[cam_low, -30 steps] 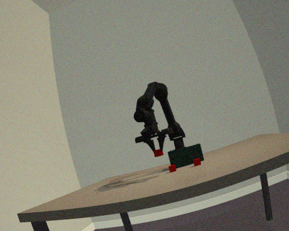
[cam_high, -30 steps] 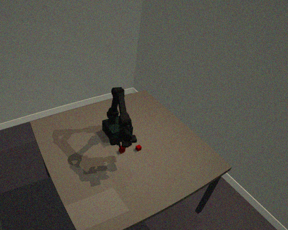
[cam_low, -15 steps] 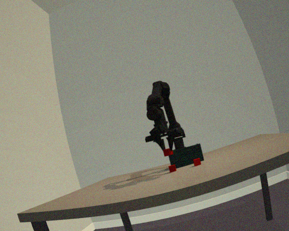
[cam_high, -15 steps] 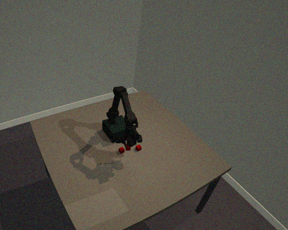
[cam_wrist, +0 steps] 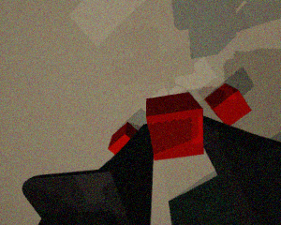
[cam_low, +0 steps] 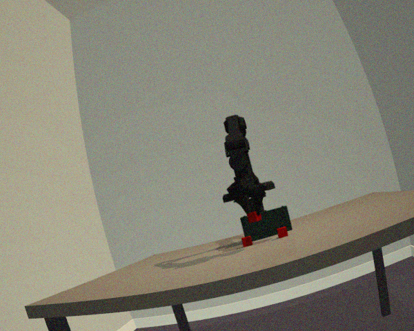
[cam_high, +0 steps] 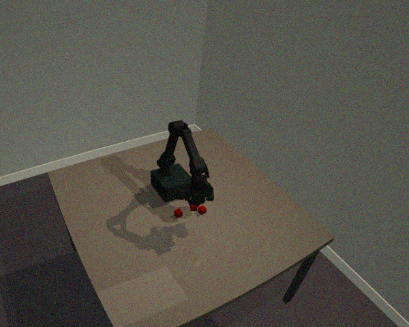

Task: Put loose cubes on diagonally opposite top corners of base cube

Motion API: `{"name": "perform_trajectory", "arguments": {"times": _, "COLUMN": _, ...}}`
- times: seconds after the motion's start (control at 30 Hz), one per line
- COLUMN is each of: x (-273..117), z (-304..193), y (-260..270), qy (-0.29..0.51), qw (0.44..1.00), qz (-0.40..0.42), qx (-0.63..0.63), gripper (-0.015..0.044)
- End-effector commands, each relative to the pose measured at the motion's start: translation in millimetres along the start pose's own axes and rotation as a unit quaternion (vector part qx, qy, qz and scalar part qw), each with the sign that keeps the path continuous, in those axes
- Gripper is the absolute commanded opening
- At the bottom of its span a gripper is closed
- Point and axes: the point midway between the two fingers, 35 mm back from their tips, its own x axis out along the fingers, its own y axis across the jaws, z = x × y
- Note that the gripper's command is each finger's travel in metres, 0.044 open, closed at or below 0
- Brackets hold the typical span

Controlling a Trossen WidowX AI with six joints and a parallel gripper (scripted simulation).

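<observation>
1. The hand [cam_high: 197, 203] [cam_low: 253, 212] [cam_wrist: 172, 126] is standing partly open, its fingers closing on the sides of a red cube [cam_high: 193, 207] [cam_low: 252, 216] [cam_wrist: 175, 133]. In the exterior view that cube is showing higher than the other two, so it is being carried above the bench [cam_high: 232, 246] [cam_low: 314, 242] [cam_wrist: 61, 94].
2. A second red cube, the left-hand one [cam_high: 178, 213] [cam_low: 247, 241] [cam_wrist: 230, 107], is resting on the bench, left of the held cube in the top view and at lower left of it in the exterior view. The wrist view is showing it at upper right.
3. A third red cube, the right-hand one [cam_high: 202, 210] [cam_low: 282, 232] [cam_wrist: 121, 142], is resting on the bench, well apart from the second. In the wrist view it is appearing left of the held cube, partly hidden behind a finger.
4. All three are looking alike, so I cannot tell by color which is the fixed base.
5. As for progress, one loose cube is in the grip, but neither is capping a corner. Both placements are remaining, along with the small gap, the final release and the withdrawal.
6. The step in hand is probably bringing the held cube over a top corner of the base. It is needing to come down level, with its center inside the base's top, without nudging the base.
</observation>
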Motion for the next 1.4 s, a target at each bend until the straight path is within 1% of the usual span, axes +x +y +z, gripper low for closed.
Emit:
{"name": "perform_trajectory", "arguments": {"times": 0.0, "x": 3, "z": -11, "y": 10, "qy": 0.002, "qw": 1.0, "qz": 0.002, "qx": 0.019, "gripper": 0.0105}}
{"name": "perform_trajectory", "arguments": {"times": 0.97, "x": 20, "z": -81, "y": 60, "qy": 0.006, "qw": 0.992, "qz": 0.004, "qx": 0.128, "gripper": 0.0105}}
{"name": "perform_trajectory", "arguments": {"times": 1.37, "x": 21, "z": -83, "y": 60, "qy": 0.006, "qw": 0.991, "qz": 0.004, "qx": 0.131, "gripper": 0.0105}}
